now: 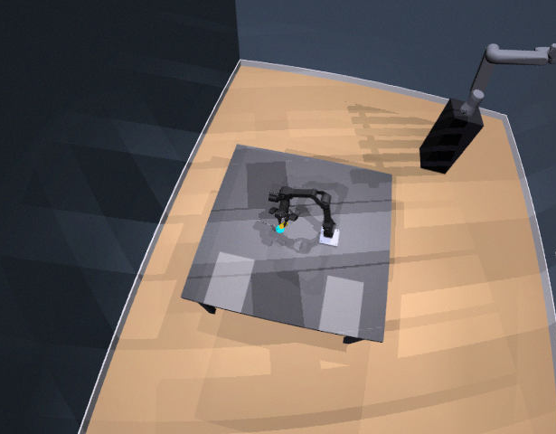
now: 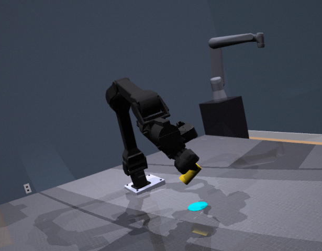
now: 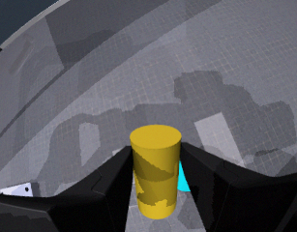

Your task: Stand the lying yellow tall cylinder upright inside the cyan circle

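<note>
The yellow tall cylinder (image 2: 190, 175) (image 3: 157, 171) is held in the air, tilted, with its lower end toward the left in the exterior view. My gripper (image 2: 193, 169) (image 3: 156, 150) is shut on it, one finger on each side. The cyan circle (image 1: 279, 229) (image 2: 197, 206) (image 3: 185, 180) lies flat on the table, below the cylinder. In the wrist view it is partly hidden behind the cylinder and the right finger. In the top view the cylinder's yellow is small and partly covered by the gripper.
The arm's white base plate (image 1: 329, 241) (image 2: 156, 181) (image 3: 10, 188) stands on the grey table (image 1: 287, 168). A second, grey arm (image 1: 521, 57) (image 2: 234, 40) stands on a black pedestal (image 1: 450, 135) (image 2: 224, 117) beyond the table. Shadows and a faint yellow reflection lie on the table top.
</note>
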Action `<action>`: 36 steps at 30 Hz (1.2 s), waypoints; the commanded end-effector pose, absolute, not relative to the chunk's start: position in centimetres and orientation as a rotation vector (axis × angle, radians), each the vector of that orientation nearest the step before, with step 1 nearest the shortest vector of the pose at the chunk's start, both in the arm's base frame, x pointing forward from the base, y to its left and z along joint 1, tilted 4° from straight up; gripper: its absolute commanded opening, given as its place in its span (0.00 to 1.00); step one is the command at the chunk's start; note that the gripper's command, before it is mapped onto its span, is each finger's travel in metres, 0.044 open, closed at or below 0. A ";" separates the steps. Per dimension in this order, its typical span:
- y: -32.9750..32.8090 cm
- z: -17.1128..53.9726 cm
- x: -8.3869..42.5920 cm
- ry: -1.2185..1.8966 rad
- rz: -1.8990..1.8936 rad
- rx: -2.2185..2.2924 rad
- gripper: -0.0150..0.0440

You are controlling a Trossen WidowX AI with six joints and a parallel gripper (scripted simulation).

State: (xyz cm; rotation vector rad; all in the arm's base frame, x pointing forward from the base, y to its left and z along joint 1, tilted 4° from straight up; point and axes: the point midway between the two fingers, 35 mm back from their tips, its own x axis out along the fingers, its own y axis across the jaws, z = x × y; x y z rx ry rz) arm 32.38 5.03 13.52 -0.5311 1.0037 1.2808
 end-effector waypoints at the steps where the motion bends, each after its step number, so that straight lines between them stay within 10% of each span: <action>1: 5.0 13.3 32.2 0.978 1.295 -0.506 0.43; 36: 4.7 13.4 32.2 0.743 1.340 -0.360 0.43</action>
